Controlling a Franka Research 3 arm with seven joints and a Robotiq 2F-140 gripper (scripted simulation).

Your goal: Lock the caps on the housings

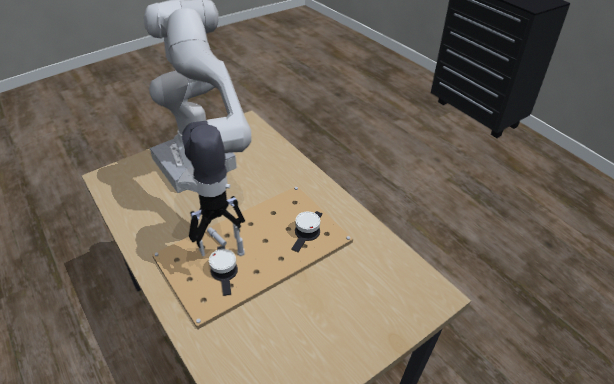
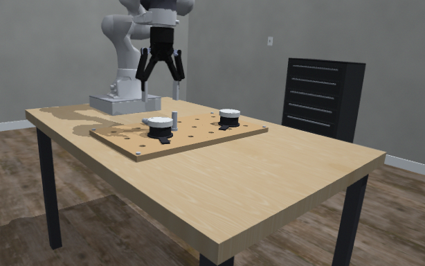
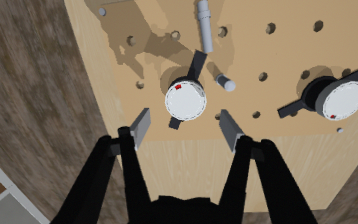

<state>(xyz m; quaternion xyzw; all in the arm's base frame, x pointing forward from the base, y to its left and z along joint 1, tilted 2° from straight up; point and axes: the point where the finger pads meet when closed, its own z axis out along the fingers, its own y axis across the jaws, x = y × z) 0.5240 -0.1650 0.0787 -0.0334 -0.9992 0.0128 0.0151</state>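
Observation:
Two black housings with white caps stand upright on a pegboard (image 1: 252, 250). The near cap (image 1: 222, 260) has a red mark; it shows in the wrist view (image 3: 185, 99). The far cap (image 1: 308, 221) sits to the right, seen in the exterior view (image 2: 230, 113) and at the wrist view's right edge (image 3: 340, 100). My gripper (image 1: 220, 245) hangs open and empty above the near cap, well clear of it in the exterior view (image 2: 160, 91). In the wrist view my gripper (image 3: 184, 116) has a finger on each side of the cap.
Two grey pegs are on the board near the near housing: one upright (image 3: 225, 83) and one lying flat (image 3: 204, 25). The board has several holes. The arm's base (image 1: 187, 167) is at the table's back. A black drawer cabinet (image 1: 495, 60) stands on the floor.

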